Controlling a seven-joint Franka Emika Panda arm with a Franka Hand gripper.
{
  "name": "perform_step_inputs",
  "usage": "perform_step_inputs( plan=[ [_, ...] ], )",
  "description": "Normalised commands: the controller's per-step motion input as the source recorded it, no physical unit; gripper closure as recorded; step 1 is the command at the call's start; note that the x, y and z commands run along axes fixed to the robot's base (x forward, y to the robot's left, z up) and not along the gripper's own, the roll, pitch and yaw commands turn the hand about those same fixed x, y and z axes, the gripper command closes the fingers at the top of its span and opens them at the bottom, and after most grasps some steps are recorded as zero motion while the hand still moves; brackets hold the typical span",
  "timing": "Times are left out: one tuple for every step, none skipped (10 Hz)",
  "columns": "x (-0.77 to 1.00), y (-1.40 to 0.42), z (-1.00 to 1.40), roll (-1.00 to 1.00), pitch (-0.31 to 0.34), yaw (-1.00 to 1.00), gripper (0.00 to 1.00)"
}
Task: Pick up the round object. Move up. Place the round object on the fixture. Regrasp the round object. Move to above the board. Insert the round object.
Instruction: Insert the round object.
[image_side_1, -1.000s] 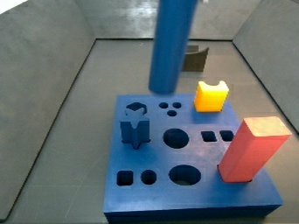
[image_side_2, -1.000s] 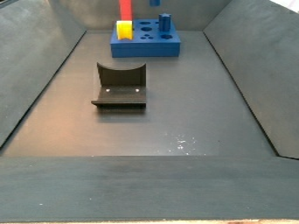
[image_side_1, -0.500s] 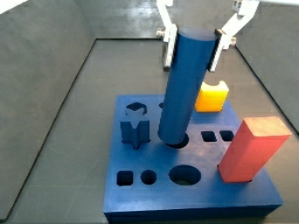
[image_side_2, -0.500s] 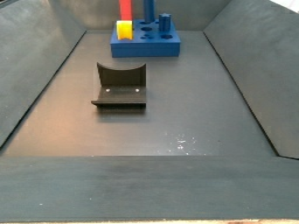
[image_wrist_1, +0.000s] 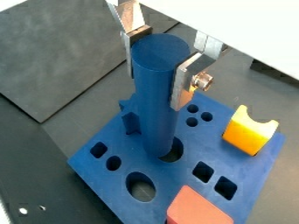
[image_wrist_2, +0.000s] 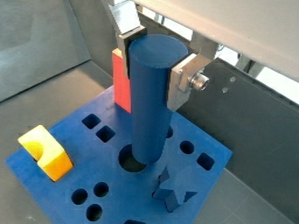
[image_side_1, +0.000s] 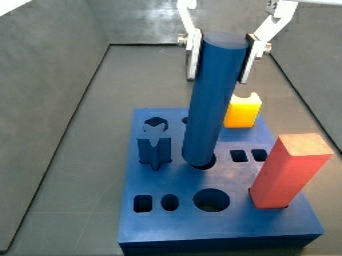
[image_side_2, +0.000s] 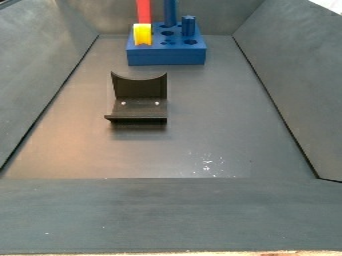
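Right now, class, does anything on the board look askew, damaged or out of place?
Nothing stands out. The round object stands upright with its lower end off-centre over a round hole of the board, the gripper at its top. The red block and yellow block sit upright too.

One board (image_side_1: 214, 225) is sitting on the tabletop, and four pieces are standing on it: one round object (image_side_1: 214, 95) held at a round hole near the board's middle, one red block (image_side_1: 289, 172), one yellow block (image_side_1: 242, 109) and one short notched blue peg (image_side_1: 154, 150). One gripper (image_side_1: 230, 38) is hanging above the board, its two fingers (image_wrist_1: 190, 80) flanking the rod's top. One fixture (image_side_2: 138, 98) is lying well apart from the board.
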Motion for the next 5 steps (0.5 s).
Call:
perform_step_inputs(
  plan=[
    [0.0,-0.11,0.0,0.4,-0.237,0.07,1.0],
    [0.14,-0.05,-0.03,0.3,-0.049,0.0,1.0],
    [0.31,0.0,-0.21,0.15,0.01,0.0,1.0],
    [0.26,0.0,-0.32,0.0,0.011,-0.01,1.0],
    [0.13,0.02,-0.27,-0.02,0.0,-0.03,1.0]
  ],
)
